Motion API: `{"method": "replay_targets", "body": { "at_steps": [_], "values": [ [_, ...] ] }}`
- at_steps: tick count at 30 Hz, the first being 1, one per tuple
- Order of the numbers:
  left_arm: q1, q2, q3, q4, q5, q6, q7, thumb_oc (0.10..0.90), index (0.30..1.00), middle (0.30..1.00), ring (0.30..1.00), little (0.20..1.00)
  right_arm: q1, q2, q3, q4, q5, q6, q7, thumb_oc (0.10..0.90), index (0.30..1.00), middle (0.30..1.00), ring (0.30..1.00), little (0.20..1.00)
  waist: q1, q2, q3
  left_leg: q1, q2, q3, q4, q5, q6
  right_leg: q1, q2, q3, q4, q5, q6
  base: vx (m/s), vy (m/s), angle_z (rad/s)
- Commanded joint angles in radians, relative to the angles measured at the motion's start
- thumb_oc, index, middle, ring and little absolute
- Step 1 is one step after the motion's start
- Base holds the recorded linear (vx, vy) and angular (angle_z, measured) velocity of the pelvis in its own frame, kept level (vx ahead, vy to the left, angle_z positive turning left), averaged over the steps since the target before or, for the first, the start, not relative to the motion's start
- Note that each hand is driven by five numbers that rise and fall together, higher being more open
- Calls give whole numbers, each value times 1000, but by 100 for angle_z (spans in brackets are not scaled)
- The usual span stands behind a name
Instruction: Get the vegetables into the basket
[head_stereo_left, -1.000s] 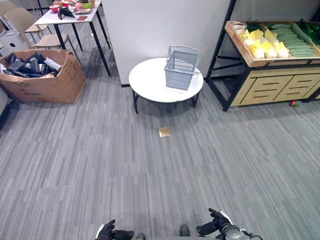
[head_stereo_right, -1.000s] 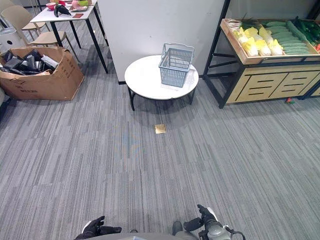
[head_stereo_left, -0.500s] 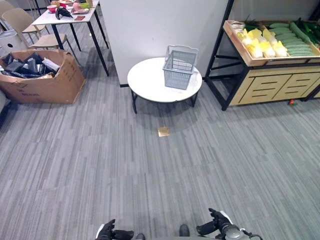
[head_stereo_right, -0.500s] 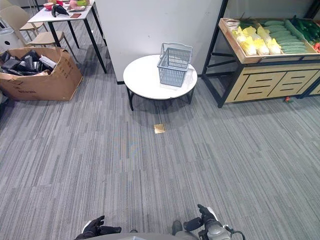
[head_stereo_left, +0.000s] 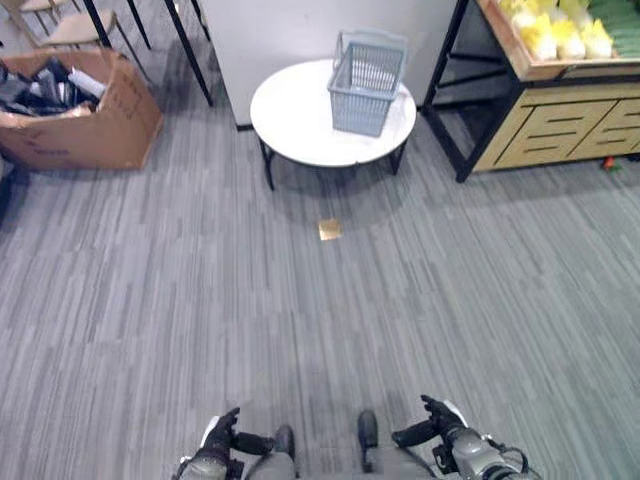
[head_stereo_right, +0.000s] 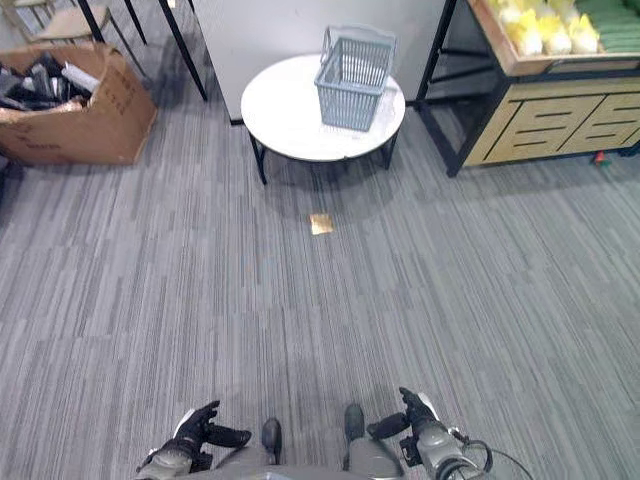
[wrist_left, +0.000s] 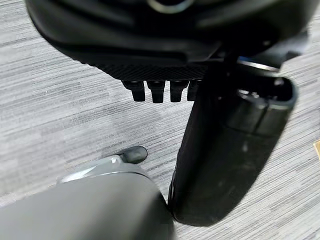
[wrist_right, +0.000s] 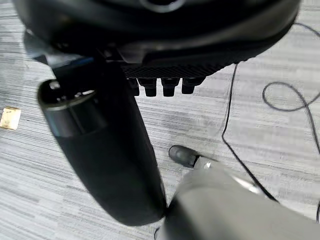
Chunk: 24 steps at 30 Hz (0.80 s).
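The basket (head_stereo_left: 367, 69) stands on the round table (head_stereo_left: 300, 125), vegetables (head_stereo_right: 540, 25) on the shelf beside. Both hands, left (head_stereo_left: 222, 440) and right (head_stereo_left: 438, 428), hang low, empty, fingers relaxed. The right wrist view adds a gold tile (wrist_right: 9, 118).

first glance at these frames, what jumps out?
The grey plastic basket standing on the round white table straight ahead, against the white wall. To the right, a wooden produce stand with yellow and green vegetables on top; to the left, an open cardboard box full of dark items. Both hands, left hand and right hand, hang low with nothing in them, far from all of it.
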Motion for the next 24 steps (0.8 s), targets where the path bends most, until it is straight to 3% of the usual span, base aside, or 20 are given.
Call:
{"method": "replay_targets", "body": {
  "at_steps": [1,3,6,7,8,14,15,18,19,20,21,22,24],
  "values": [
    [73,-41,-36,9,-42,14,2,900,1000,1000,1000,1000,26,-70,19,4,29,-5,-35,900,1000,1000,1000,1000,-6,-19,31,-93,-10,-95,208,55,-4,34,-5,-16,104,-95,4,61,-91,8],
    [59,-39,-18,19,-85,12,3,900,1000,1000,1000,1000,19,-71,21,8,33,-4,-40,900,1000,1000,1000,1000,2,-22,43,-165,-49,-118,196,75,3,54,-12,-11,94,-103,2,114,-8,12],
    [56,-40,-11,38,-83,9,8,900,1000,1000,1000,1000,19,-66,26,9,33,-3,-39,900,1000,1000,1000,1000,13,-29,38,-206,-58,-106,123,61,12,75,-11,5,79,-116,8,167,26,2],
    [59,-41,-7,47,-83,9,12,900,1000,1000,1000,1000,22,-63,30,8,32,-3,-39,900,1000,1000,1000,1000,22,-26,32,-225,-51,-108,59,78,13,88,-3,16,68,-124,10,338,133,5],
    [62,-43,-11,55,-69,5,27,900,1000,1000,1000,1000,28,-53,39,8,30,-5,-43,900,1000,1000,1000,1000,38,-17,23,-244,-29,-116,-48,141,9,119,10,35,56,-141,13,265,114,4],
    [71,-40,9,79,-55,4,38,900,1000,1000,1000,1000,43,-38,31,10,32,-12,-39,900,1000,1000,1000,1000,65,-14,-1,-237,-15,-132,-182,200,-4,195,13,100,43,-176,30,298,169,-40],
    [87,-35,23,94,-48,7,33,900,1000,1000,1000,1000,62,-24,23,18,27,-8,-30,900,1000,1000,1000,1000,68,-29,-41,-201,-13,-113,-203,192,12,214,-16,127,45,-186,50,332,333,-118],
    [82,-27,21,102,-35,5,32,900,1000,1000,1000,1000,68,-14,17,25,27,-7,-24,900,1000,1000,1000,1000,62,-44,-57,-185,-24,-79,-197,179,27,202,-48,132,64,-173,78,264,336,-89],
    [75,-4,17,103,-23,8,22,900,1000,1000,1000,1000,64,-2,15,23,25,-5,-15,900,1000,1000,1000,1000,60,-73,-77,-171,-47,-43,-170,132,60,175,-93,161,107,-114,118,190,290,-18],
    [75,-4,17,103,-23,8,22,900,1000,1000,1000,1000,64,-1,15,23,25,-5,-15,900,1000,1000,1000,1000,61,-73,-77,-171,-47,-42,-169,131,61,174,-94,162,108,-114,118,282,472,-40],
    [70,9,10,98,-6,11,12,900,1000,1000,1000,1000,58,6,17,13,28,-6,-8,900,1000,1000,1000,1000,61,-90,-82,-167,-67,-28,-152,96,83,142,-117,171,159,-56,139,95,184,-39],
    [70,9,10,98,-6,11,12,900,1000,1000,1000,1000,58,6,17,13,28,-6,-8,900,1000,1000,1000,1000,61,-90,-82,-167,-67,-27,-151,96,84,142,-117,172,159,-57,139,112,262,-42],
    [59,19,2,96,11,12,10,900,1000,1000,1000,1000,42,10,29,0,21,-7,-6,900,1000,1000,1000,1000,60,-101,-72,-159,-80,-14,-135,72,99,96,-129,166,233,43,154,77,247,-2]
  ]
}}
